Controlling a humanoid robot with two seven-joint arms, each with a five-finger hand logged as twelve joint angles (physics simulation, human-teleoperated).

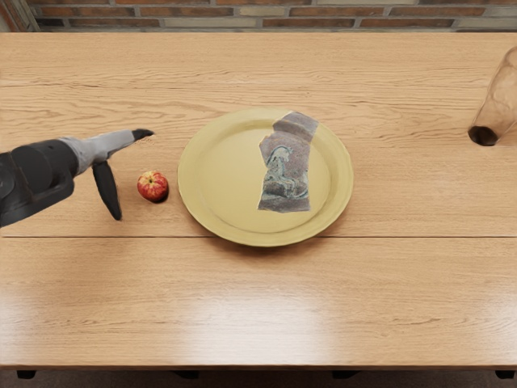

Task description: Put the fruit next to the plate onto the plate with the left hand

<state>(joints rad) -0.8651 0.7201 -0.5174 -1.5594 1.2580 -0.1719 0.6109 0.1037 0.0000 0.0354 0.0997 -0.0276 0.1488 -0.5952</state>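
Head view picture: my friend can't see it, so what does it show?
The robot's left hand, fingers spread and holding nothing, is just left of a small red apple on a wooden table. The apple lies beside a big yellow plate, not on it; a patterned scrap lies on the plate.

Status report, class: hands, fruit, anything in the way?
Left hand open, left of small red apple, apart. Right hand out of view. Apple on wooden table beside round yellow plate, not on it. Grey-brown patterned patch lies on plate.
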